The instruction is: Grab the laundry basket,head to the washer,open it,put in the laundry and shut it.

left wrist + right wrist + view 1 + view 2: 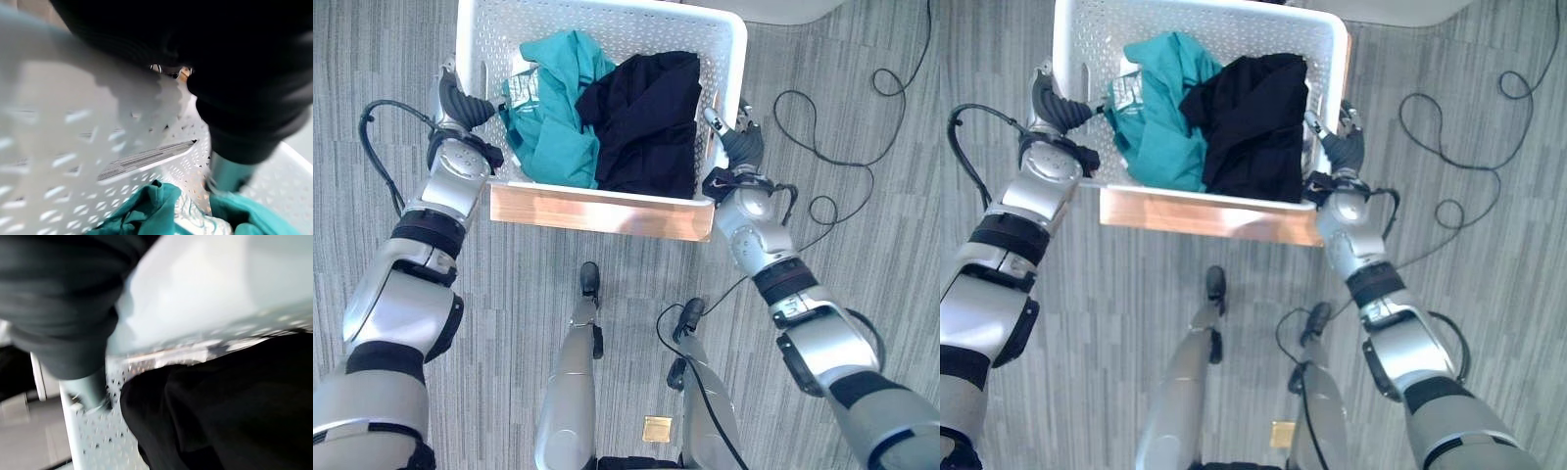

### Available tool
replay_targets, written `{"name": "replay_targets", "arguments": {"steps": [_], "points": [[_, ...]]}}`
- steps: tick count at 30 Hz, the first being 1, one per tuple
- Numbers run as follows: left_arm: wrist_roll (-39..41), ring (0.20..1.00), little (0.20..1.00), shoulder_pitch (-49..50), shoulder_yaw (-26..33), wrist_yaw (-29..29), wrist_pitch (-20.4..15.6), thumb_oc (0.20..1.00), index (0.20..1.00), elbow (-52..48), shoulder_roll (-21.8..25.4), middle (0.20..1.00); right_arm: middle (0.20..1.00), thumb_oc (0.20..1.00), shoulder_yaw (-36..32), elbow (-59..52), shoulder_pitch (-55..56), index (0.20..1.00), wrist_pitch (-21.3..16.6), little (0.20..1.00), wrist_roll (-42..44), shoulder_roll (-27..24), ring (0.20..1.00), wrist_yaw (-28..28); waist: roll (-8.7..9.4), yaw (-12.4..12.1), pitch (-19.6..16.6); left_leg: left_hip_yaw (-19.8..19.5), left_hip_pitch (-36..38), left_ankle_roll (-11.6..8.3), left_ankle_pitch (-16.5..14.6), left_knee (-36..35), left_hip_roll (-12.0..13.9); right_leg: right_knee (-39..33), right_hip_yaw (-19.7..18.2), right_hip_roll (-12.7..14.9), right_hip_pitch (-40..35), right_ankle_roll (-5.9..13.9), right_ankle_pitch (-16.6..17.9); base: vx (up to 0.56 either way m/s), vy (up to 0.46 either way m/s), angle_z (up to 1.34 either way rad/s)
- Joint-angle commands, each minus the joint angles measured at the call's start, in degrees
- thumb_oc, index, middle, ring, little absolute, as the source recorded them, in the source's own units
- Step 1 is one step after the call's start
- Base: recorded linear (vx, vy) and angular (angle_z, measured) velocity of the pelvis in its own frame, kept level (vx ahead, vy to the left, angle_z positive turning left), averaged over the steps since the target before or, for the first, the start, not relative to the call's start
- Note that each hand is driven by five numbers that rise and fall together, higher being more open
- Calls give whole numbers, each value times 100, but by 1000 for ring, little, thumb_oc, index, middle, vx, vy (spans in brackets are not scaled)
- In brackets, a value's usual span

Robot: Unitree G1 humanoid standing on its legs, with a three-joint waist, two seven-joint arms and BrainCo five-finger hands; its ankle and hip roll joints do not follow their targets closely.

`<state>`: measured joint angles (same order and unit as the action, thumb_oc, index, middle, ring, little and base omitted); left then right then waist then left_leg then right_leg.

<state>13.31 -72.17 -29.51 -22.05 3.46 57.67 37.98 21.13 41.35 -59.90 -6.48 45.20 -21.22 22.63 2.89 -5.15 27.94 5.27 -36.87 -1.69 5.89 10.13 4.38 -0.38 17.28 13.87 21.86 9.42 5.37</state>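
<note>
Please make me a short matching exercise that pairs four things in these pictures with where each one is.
Things:
1. teal garment
2. black garment
3. left hand
4. right hand

Places:
A. at the laundry basket's right side wall
B. in the basket, on the robot's left half
C. at the basket's left side wall
D. in the basket, on the robot's right half

Pairs: 1-B, 2-D, 3-C, 4-A
</note>
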Motion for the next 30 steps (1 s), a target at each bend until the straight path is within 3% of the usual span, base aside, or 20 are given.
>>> {"name": "replay_targets", "arguments": {"steps": [1, 5, 7, 12, 22, 29, 30], "points": [[38, 200, 200, -553, -370, 309, -136, 200, 200, 394, 168, 200, 200, 200, 405, 558, -471, 200, 469, 200, -156, -470, 200, -580, -28, -40, -137, -152, -252, -130, -983, 905, 208, 276, -192, 426, -45, 133, 278, 0, 0, 0], [-99, 200, 200, -752, -645, 460, -115, 200, 200, 650, 198, 200, 200, 200, 680, 878, -747, 200, 630, 200, -177, -589, 200, -811, 17, -28, -106, -147, -242, -137, -948, 887, 215, 263, -175, 409, -65, 131, 301, 0, 0, 0], [-496, 200, 200, -867, -1085, 663, -92, 200, 200, 655, 346, 200, 200, 200, 1041, 1264, -1082, 200, 838, 200, -444, -684, 200, -1063, 57, -35, -86, -157, -250, -140, -902, 863, 238, 234, -138, 376, -78, 127, 328, 0, 0, 0], [-1024, 200, 200, -857, -1435, 752, -59, 200, 200, 367, 571, 200, 200, 200, 1171, 1263, -1200, 200, 897, 200, -909, -701, 200, -1110, 76, -19, -76, -178, -275, -134, -891, 854, 234, 193, -126, 337, -113, 112, 316, 5, 4, 2], [-1609, 200, 200, -502, -1443, 763, -81, 200, 200, -328, 880, 200, 200, 200, 940, 702, -695, 200, 736, 200, -988, -852, 200, -1088, 84, -16, -189, -223, -82, -104, -986, 837, 193, 184, -147, 334, -314, 122, 247, 3, 0, 1], [-1941, 200, 200, 508, -1003, 913, -354, 200, 200, -1641, 1212, 200, 200, 200, 233, -543, 767, 200, 499, 200, -834, -1396, 200, -1285, 66, 36, -538, -173, 642, -60, -1143, 676, 132, 304, -196, 404, -765, 168, 147, 51, 23, 2], [-1951, 200, 200, 703, -899, 961, -399, 200, 200, -1852, 1212, 200, 200, 200, 85, -725, 1083, 200, 480, 200, -821, -1467, 200, -1333, 77, 63, -581, -116, 713, 5, -1017, 635, 75, 333, -160, 472, -800, 127, 228, 93, 38, 5]]}}
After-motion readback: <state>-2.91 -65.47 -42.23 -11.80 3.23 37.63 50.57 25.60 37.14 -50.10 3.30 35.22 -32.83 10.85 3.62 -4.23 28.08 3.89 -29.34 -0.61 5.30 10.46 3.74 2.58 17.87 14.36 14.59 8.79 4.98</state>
